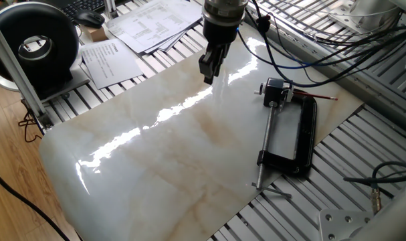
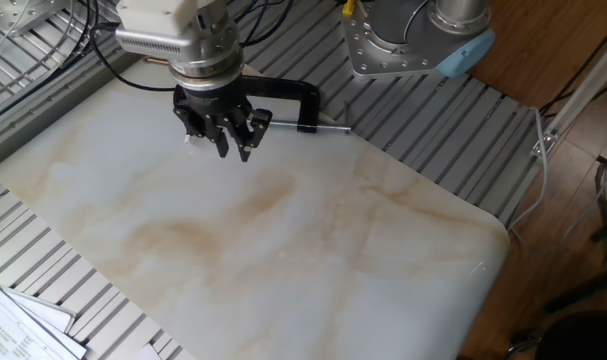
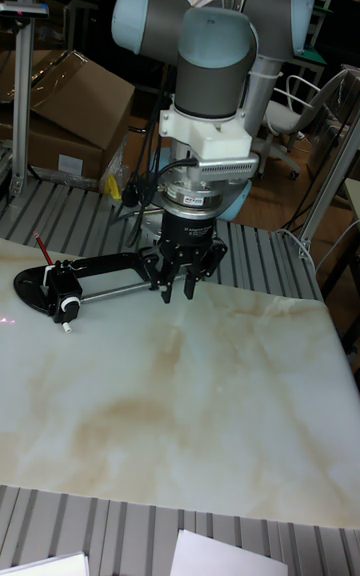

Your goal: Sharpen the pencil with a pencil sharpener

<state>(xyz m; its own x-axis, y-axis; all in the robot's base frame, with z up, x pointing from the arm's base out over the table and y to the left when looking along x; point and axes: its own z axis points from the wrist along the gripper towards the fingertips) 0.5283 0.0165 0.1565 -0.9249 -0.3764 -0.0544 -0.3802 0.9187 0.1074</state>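
Observation:
The thin red-brown pencil (image 1: 318, 96) lies just past the far end of a black C-clamp (image 1: 308, 137), pointing away from it; it also shows as the pencil (image 3: 42, 248) in the tall view. The small black-and-silver pencil sharpener (image 1: 276, 91) sits in the clamp's jaw at the end of the steel screw rod (image 1: 266, 144), and it appears again as the sharpener (image 3: 65, 288). My gripper (image 1: 208, 71) hovers over the marble board (image 1: 162, 161), left of the clamp and apart from both objects. Its fingers (image 3: 166, 290) stand slightly apart with nothing between them. In the other fixed view my gripper (image 2: 233, 148) hides the sharpener.
Papers (image 1: 146, 23) and a black round device (image 1: 34, 44) lie beyond the board's far left corner. Cables (image 1: 303, 40) run across the slatted aluminium table behind the clamp. The arm's base (image 2: 413, 35) stands past the clamp (image 2: 283, 92).

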